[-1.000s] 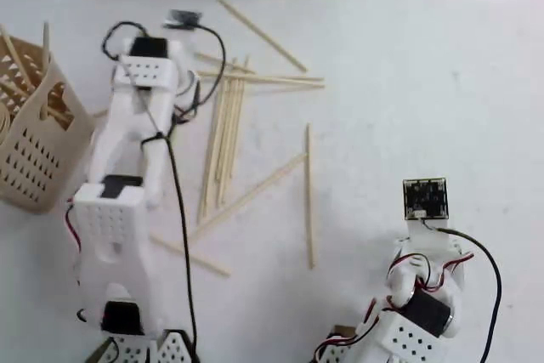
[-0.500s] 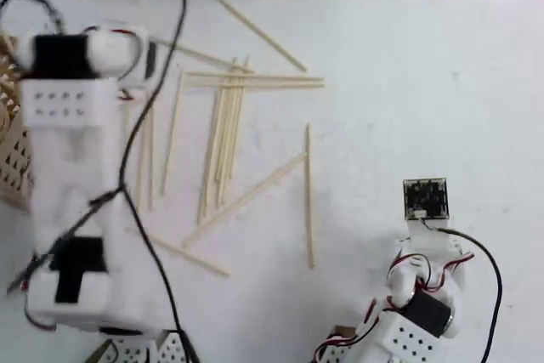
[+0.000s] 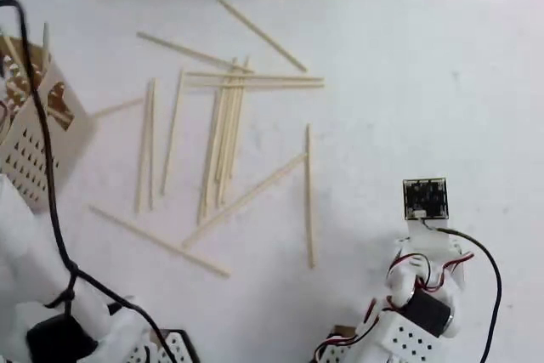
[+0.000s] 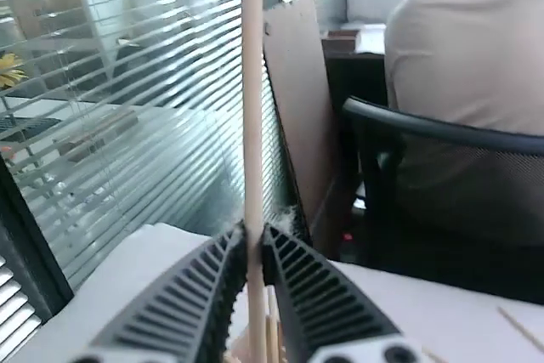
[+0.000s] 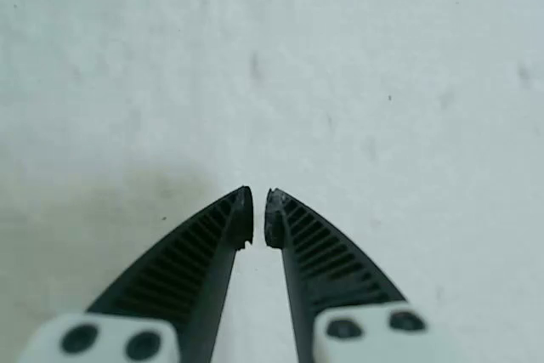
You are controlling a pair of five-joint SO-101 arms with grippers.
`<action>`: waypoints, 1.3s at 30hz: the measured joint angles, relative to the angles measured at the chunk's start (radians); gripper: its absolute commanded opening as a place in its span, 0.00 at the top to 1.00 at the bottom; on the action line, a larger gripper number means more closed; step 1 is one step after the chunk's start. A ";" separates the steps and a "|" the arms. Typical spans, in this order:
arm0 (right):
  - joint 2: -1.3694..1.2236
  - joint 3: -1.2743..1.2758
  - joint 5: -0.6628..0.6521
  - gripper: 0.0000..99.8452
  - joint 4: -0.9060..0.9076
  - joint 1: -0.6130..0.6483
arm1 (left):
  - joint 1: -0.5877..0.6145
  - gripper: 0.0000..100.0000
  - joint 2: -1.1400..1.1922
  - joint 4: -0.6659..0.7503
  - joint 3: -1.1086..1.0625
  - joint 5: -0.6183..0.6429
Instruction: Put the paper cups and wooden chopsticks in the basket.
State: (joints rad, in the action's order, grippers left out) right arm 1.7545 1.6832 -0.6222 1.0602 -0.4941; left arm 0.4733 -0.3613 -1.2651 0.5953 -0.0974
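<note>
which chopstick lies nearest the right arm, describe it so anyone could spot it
On the white table, find the scattered chopsticks in the middle, then go to their edge facing the right arm. The chopstick there is the rightmost, lying straight front to back, while its neighbours slant or bunch together.

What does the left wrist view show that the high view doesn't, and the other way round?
Left wrist view: the left end effector shut on one upright chopstick, with window blinds behind. High view: the loose chopsticks scattered over the middle of the table, the basket at the table's edge, and the right arm folded apart from them. Both: the white table.
</note>
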 measured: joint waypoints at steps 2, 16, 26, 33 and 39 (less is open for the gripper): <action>0.000 0.000 0.000 0.96 0.000 0.000 | 0.034 0.98 -0.003 0.083 -0.049 0.031; 0.000 0.000 0.000 0.96 0.000 0.000 | 0.101 0.98 -0.003 0.583 -0.528 0.068; 0.000 0.000 0.000 0.96 0.000 0.000 | 0.107 0.98 -0.002 0.663 -0.666 0.034; 0.000 0.000 0.000 0.96 0.000 0.000 | 0.109 0.92 -0.002 0.744 -0.713 0.031; 0.000 0.000 0.000 0.96 0.000 0.000 | 0.107 0.91 -0.002 0.747 -0.713 0.031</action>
State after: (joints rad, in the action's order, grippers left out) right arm 1.7545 1.6832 -0.6222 1.0602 -0.4941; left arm 0.5808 -0.3629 -0.5178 -0.1181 -0.0667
